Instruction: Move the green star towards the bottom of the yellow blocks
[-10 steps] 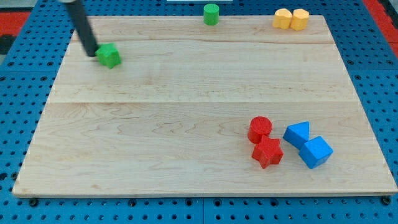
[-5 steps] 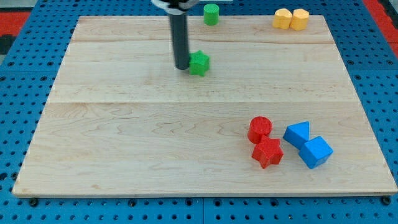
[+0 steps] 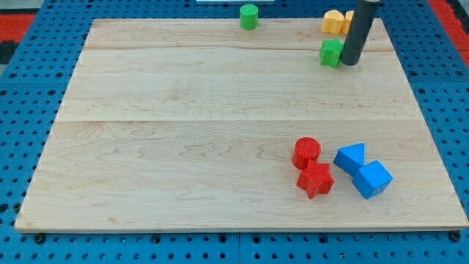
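Note:
The green star [image 3: 331, 53] lies near the view's top right of the wooden board, just below the yellow blocks. One yellow block [image 3: 333, 21] shows in full; the second one is mostly hidden behind the dark rod. My tip [image 3: 349, 62] rests at the star's right side, touching it or nearly so. The rod rises toward the view's top edge and covers the right yellow block.
A green cylinder [image 3: 249, 16] stands at the board's top edge. A red cylinder [image 3: 306, 152], a red star [image 3: 315, 180] and two blue blocks [image 3: 350, 158] [image 3: 372, 179] cluster at the lower right. A blue pegboard [image 3: 22, 110] surrounds the board.
The green star has slid right across the board, from the upper left to just below the yellow blocks. My tip moved with it and now stands on the star's right side instead of its left.

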### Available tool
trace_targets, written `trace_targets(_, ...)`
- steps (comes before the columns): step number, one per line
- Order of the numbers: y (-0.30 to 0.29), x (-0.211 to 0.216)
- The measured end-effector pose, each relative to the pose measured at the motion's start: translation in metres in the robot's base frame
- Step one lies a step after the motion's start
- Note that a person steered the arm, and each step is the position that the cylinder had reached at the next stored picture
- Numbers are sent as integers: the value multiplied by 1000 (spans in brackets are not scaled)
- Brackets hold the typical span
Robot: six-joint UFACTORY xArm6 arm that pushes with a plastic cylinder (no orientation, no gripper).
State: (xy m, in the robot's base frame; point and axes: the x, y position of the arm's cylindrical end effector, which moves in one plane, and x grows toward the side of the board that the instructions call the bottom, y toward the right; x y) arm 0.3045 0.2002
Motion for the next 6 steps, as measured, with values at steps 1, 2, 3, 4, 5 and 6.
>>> trace_targets(1,0,20)
trace_targets(2,-59,31)
trace_targets(3,-57,-1)
trace_targets(4,-14,-7)
trace_targets(5,-30,-20)
trace_targets(6,-163,-23)
